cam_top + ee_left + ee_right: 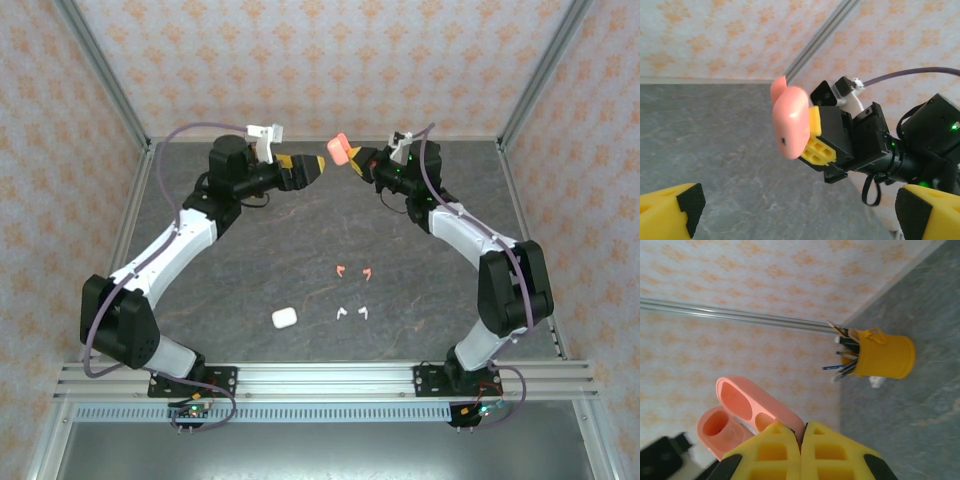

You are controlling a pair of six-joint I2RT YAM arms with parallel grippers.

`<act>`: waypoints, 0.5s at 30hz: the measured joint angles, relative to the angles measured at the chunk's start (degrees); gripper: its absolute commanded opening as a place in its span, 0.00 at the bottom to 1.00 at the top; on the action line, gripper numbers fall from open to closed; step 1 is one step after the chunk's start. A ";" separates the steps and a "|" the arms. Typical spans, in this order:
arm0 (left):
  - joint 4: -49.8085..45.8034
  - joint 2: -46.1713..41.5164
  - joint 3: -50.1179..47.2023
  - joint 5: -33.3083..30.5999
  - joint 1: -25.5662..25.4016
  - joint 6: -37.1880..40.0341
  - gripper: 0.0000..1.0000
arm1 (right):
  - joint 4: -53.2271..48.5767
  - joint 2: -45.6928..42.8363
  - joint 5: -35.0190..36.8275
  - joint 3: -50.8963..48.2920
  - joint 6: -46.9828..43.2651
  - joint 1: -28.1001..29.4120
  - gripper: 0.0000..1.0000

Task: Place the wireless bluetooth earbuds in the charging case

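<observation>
R gripper (802, 439): clamped on pink case (790, 120); case held up in the air at far side of table (250, 240), lid open.
L gripper (320, 166): jaws apart, nothing held, near pink case.
Pink buds (341, 270): laid mid-table, side by side.
White buds (341, 313): just nearer the bases.
White case (284, 317): left of white buds.
</observation>
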 measured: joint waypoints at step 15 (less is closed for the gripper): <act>-32.70 7.76 13.11 -22.29 0.11 17.20 0.99 | -29.27 2.08 -1.79 13.16 -28.98 -0.07 0.00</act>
